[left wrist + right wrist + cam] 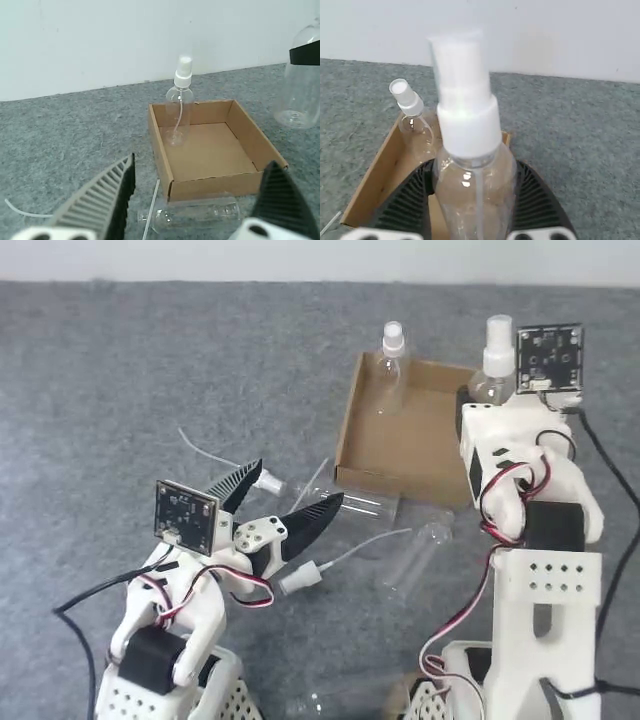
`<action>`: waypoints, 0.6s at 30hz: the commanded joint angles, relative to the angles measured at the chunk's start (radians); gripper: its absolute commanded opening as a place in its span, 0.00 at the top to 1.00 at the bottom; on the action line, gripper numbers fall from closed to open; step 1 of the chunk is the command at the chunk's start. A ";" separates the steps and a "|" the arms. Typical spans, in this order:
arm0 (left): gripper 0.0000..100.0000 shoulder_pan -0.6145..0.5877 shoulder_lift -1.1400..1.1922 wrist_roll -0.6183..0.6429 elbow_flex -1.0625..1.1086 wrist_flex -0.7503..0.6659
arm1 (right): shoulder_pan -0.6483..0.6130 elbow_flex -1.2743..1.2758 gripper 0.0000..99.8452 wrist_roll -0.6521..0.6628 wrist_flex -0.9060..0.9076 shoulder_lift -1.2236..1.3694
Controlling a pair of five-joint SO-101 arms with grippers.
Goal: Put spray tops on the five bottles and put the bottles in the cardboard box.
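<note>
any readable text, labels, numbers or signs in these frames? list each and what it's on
None can be read.
cardboard box: plain, no print.
capped bottle standing in the box: clear, no label.
second bottle in the right gripper: clear, no label.
left camera board and right camera board: any markings are too small to read.
</note>
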 commanded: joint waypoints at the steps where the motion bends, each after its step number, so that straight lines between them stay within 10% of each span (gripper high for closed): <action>1: 0.64 0.002 -0.017 -0.002 -0.008 -0.021 | 0.008 -0.064 0.99 0.011 -0.028 0.022; 18: 0.64 0.002 -0.017 -0.002 0.008 -0.035 | 0.065 -0.064 0.99 0.009 -0.188 0.200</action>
